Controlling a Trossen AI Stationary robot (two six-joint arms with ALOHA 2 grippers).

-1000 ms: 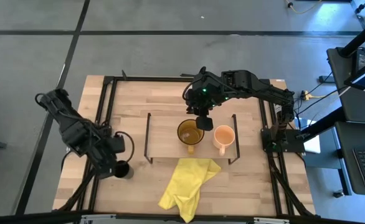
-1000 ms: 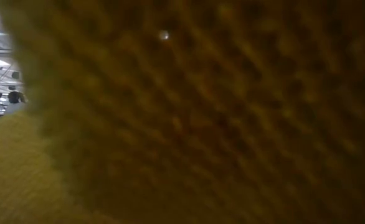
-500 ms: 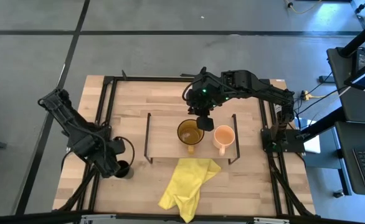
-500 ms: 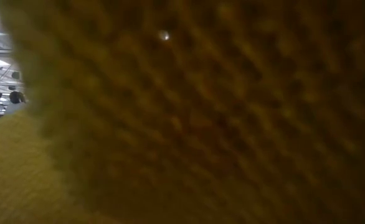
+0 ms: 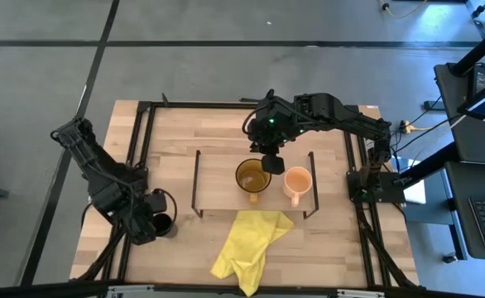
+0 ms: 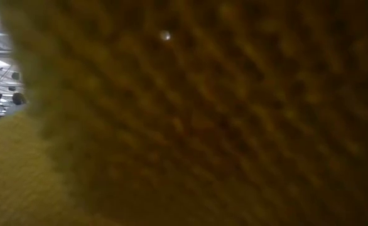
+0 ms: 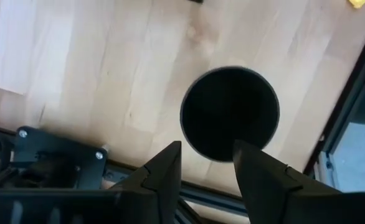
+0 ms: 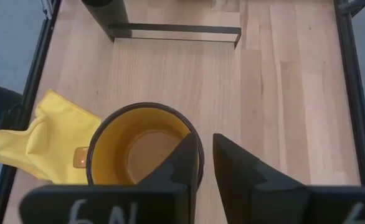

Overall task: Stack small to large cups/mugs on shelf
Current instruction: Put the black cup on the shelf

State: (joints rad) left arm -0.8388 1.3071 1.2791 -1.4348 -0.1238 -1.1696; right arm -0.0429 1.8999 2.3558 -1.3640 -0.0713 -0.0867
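Left side of the table, high view: the left gripper (image 5: 147,225) sits near the front left corner of the tabletop (image 5: 226,136), directly beside the small black cup (image 5: 163,223). The left wrist view shows the black cup (image 7: 230,113) from above, standing upright on the bare wood, with the two fingers (image 7: 164,171) spread apart and released, their tips at the cup's near rim (one tip overlaps the rim in the picture; contact cannot be confirmed). The cup is off the shelf, well apart from the other two mugs.

Centre: the shelf (image 5: 218,199) lies across the middle of the table, a light board with black end frames. The amber mug (image 5: 252,175) stands upright on it, open side up. The right gripper (image 5: 268,162) hangs over this mug's far rim. In the right wrist view the fingers (image 8: 182,163) are above the amber mug (image 8: 142,146), one overlapping its rim in the picture, with a narrow gap between them.

Front centre: a yellow cloth (image 5: 247,240) lies crumpled on the tabletop just in front of the shelf, its upper edge touching the shelf's front edge. The low view is filled almost wholly by this cloth (image 6: 203,125), out of focus.

Right: the peach-orange mug (image 5: 297,181) stands upright on the shelf just beside the amber mug, handle toward the front.
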